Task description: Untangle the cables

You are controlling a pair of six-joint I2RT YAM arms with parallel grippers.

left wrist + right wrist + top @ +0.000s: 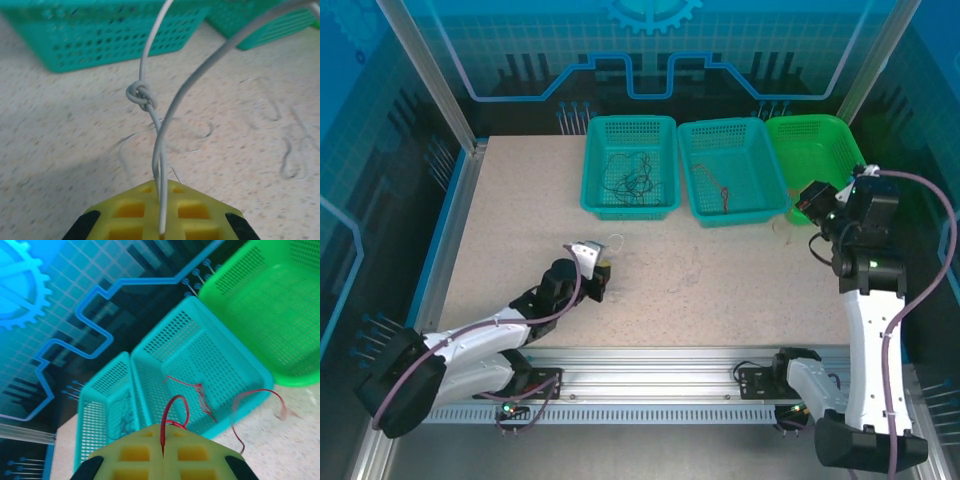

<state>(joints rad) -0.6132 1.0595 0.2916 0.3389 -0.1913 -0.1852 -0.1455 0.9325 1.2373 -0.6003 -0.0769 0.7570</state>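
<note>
Now low left gripper (pixel 161 226) is pinching knotted white wire (pixel 142 95) before leftmost basket (pixel 628 212), ends cropped; raised right gripper (pixel 162 452) is clamping red wire (pixel 174 401).

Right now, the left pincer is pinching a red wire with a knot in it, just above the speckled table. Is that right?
Not quite. The left pincer is pinching a white wire, not a red one. The left wrist view shows it, knot and all, just above the speckled table.
</note>
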